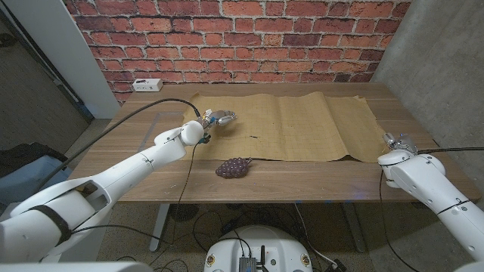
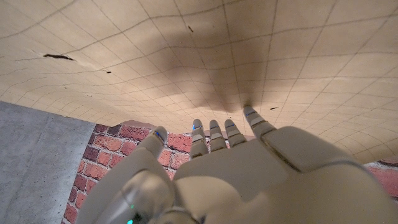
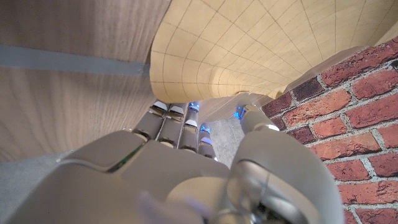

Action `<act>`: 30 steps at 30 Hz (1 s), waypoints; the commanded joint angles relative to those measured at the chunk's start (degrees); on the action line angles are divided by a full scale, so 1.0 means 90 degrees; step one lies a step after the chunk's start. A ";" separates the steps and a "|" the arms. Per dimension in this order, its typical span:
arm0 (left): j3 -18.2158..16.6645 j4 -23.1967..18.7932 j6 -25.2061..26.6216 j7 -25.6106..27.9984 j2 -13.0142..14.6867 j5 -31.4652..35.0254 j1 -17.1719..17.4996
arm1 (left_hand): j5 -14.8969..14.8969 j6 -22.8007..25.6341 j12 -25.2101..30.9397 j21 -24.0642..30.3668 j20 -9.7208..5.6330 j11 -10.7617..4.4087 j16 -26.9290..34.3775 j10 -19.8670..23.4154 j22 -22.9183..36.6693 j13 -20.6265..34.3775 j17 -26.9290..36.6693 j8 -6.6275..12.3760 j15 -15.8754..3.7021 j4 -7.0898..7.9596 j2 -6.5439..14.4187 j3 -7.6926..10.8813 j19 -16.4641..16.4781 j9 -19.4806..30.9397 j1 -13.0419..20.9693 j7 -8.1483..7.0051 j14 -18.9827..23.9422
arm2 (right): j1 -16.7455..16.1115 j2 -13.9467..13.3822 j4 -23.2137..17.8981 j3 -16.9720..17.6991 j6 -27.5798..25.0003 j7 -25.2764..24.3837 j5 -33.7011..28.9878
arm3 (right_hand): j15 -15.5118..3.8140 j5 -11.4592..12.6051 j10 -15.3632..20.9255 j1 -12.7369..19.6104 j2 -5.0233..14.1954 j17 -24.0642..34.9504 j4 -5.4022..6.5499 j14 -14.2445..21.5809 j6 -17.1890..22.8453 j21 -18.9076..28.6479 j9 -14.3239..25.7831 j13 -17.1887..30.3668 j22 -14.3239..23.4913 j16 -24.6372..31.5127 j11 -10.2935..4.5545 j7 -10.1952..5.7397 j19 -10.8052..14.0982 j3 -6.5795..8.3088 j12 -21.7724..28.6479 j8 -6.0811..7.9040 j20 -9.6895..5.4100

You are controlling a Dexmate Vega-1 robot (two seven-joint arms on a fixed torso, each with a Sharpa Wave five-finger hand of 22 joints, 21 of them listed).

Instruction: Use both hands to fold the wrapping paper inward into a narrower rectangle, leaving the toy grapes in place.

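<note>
Left hand (image 1: pixel 217 119), fingers spread and holding nothing, hovers over the wrapping paper (image 1: pixel 302 125), poised to fold. Right hand (image 1: pixel 396 142) waits beside the sheet's opposite edge, its grip unclear; toy grapes (image 1: pixel 234 167) lie near the left wrist.

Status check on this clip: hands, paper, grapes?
Left hand over the wrapping paper, holding nothing. Right hand off the paper's right end, grip unclear. Paper unfolded. Toy grapes at its near edge.

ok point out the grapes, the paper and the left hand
grapes (image 1: pixel 234 167), head view, middle of the bunch
paper (image 1: pixel 302 125), head view, bare middle of the sheet
left hand (image 1: pixel 218 118), head view, middle of the hand over the paper's left end
</note>
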 commanded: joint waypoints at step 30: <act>-0.0071 -0.0169 -0.0019 0.0082 0.0064 0.0039 0.0091 | -0.0027 -0.0011 -0.0044 -0.0062 -0.0018 -0.0008 -0.0031 -0.0011 0.0031 0.0031 0.0000 -0.0033 -0.0038 0.0004 -0.0018 0.0058 0.0052 0.0025 0.0027 0.0000 -0.0007 | 0.1423 0.0595 0.0301 -0.0589 -0.3438 -0.0836 -0.0131 | -0.0648 -0.0026 0.1063 0.1373 -0.0308 0.0653 -0.0081 0.0420 0.3395 0.0289 0.0042 0.0199 0.0133 0.0313 0.0039 0.0471 0.1149 -0.0820 0.0490 0.0502 -0.0090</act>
